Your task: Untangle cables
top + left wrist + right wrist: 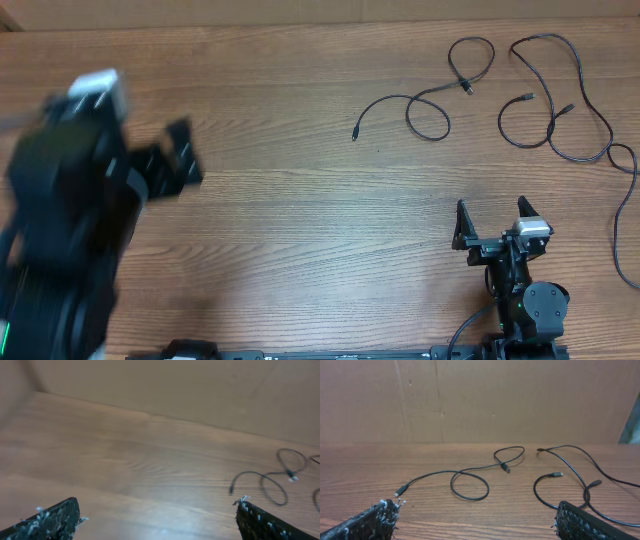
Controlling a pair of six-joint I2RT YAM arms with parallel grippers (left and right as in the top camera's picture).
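Though the overhead view smeared my left arm into a dark blur at the left end of the table (300,230), I could make out the left gripper (178,158) over bare wood, well apart from any cord. On its wrist camera the left gripper (157,521) had its fingers (50,521) spread wide with nothing between them, and the cords showed only far off to the right.

Further right, in the far half of the table, lay the shorter cable (411,97). One plug pointed to the front, the cord ran through a loose loop, then up into a second loop with the other plug sticking out just outside it. A clear strip of wood separated it from the longer cable (600,118), which sprawled near the far right corner, crossed itself in several loops and trailed off the right edge of the view.

The right gripper (492,214) sat near the front edge on the right, pointing toward the cords, touching neither. Its wrist view showed the right gripper (477,521) with fingers (592,524) spread and empty, the shorter cable (470,499) ahead left and the longer cable (572,446) ahead right.
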